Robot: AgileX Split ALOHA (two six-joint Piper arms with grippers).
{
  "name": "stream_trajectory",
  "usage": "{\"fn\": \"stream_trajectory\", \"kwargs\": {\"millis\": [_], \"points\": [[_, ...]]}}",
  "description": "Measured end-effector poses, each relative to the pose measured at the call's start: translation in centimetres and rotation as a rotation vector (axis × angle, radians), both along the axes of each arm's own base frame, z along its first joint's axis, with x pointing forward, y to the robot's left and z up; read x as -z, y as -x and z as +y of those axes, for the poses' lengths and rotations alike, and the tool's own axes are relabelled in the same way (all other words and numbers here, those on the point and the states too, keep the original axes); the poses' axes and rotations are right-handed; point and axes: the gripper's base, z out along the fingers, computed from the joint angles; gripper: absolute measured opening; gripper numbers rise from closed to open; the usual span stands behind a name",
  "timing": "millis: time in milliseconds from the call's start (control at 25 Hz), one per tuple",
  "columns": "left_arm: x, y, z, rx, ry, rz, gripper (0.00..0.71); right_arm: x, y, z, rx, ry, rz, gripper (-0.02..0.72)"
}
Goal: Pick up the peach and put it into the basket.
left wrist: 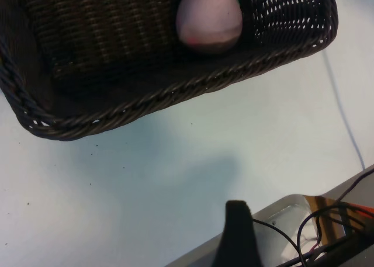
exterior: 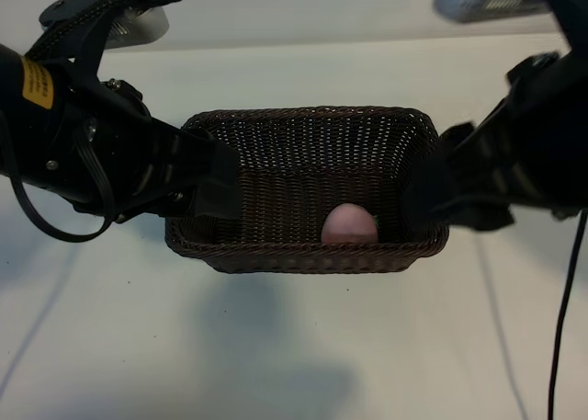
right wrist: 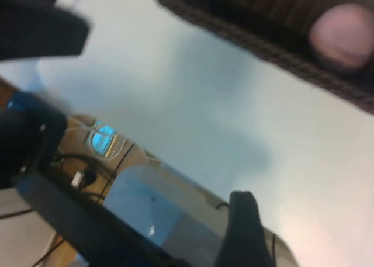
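Peach point(exterior: 348, 224) sits inside basket point(exterior: 308, 255) on white surface point(exterior: 276, 346). Left gripper point(exterior: 216, 186) at basket's left end, right gripper point(exterior: 432, 195) at its right; both fingers spread, empty.

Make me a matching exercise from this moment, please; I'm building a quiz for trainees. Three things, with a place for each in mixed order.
Things:
1. peach
2. left gripper
3. right gripper

Places:
A. at the right end of the basket, exterior view
B. on the basket floor, near the front wall
C. at the basket's left end, exterior view

Pairs: 1-B, 2-C, 3-A
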Motion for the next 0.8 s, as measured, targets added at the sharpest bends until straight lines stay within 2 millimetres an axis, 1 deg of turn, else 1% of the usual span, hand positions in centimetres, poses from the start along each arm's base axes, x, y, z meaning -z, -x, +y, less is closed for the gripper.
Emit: {"fn": "stream_trajectory", "kwargs": {"millis": [240, 400, 800], "points": [[0.0, 0.0, 0.0, 0.0, 0.0, 0.0, 0.531, 0.1, 0.8, 0.7, 0.042, 0.024, 0.004, 0.508], [0.0, 0.0, 0.0, 0.0, 0.0, 0.0, 0.531, 0.1, 1.4, 1.2, 0.032, 0.017, 0.013, 0.508], [0.0, 0.0, 0.0, 0.0, 0.0, 0.0, 0.531, 0.2, 1.4, 1.0, 0.078, 0.024, 0.038, 0.508]]}}
